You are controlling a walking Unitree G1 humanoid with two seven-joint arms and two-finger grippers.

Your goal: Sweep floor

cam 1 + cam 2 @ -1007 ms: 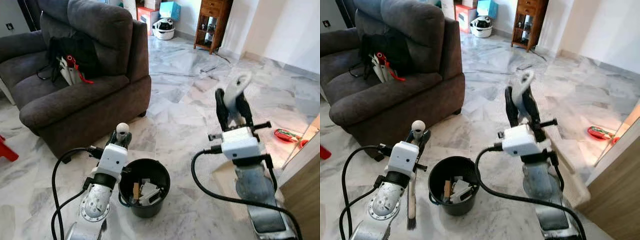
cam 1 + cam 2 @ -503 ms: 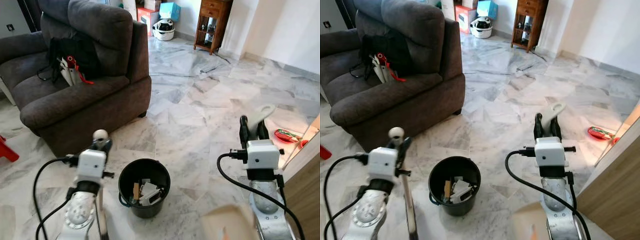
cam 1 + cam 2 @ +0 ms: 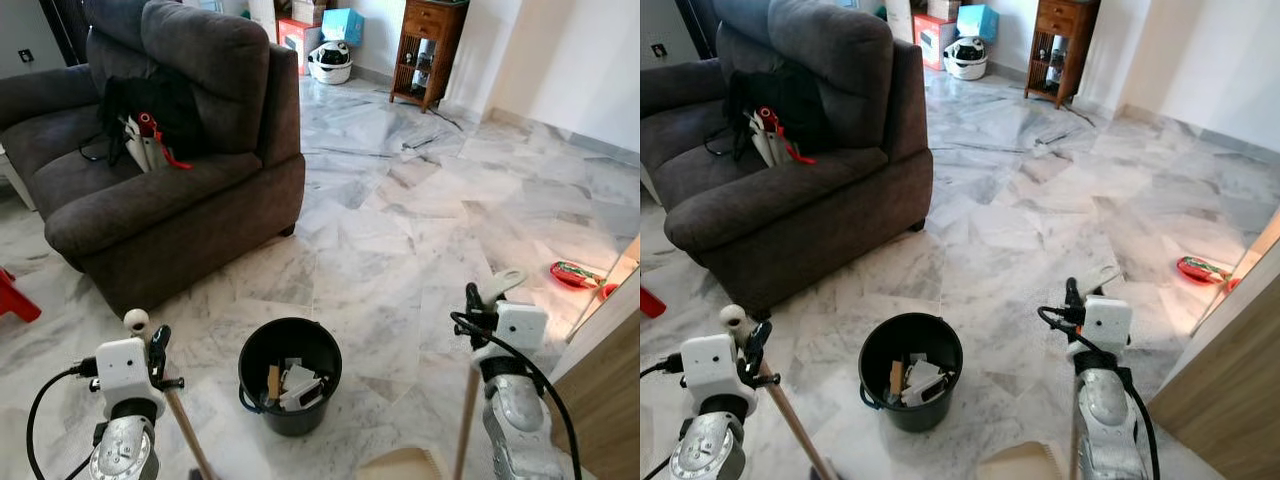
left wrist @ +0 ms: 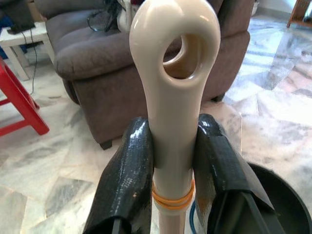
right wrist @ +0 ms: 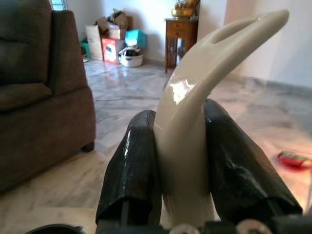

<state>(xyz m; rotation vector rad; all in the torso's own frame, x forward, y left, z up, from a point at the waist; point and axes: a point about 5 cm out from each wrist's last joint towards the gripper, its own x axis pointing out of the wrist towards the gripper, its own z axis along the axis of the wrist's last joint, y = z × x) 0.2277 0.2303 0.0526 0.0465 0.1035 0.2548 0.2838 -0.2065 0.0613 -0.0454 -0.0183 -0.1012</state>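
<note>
My left gripper [image 3: 150,347] is low at the left, shut on the cream top of the broom handle [image 4: 174,73]. The broom's wooden stick [image 3: 186,432] slants down past the frame's bottom edge. At the right, my right gripper [image 3: 478,306] is shut on the curved cream dustpan handle [image 5: 195,97]. Its wooden shaft [image 3: 463,420] runs down to the beige pan [image 3: 400,465] at the floor. Between the two arms stands a black bucket [image 3: 290,375] with scraps of rubbish inside. The marble floor [image 3: 400,220] stretches ahead.
A dark grey sofa [image 3: 170,190] with a black bag on it stands at the left, a red stool [image 3: 12,297] beside it. A wooden panel [image 3: 612,375] borders the right. A red item [image 3: 575,272] lies on the floor there. A wooden cabinet [image 3: 430,50] and boxes stand far back.
Both arms have dropped and drawn back toward me. The dustpan handle came down from its raised place to the lower right. The broom handle shifted left and lower.
</note>
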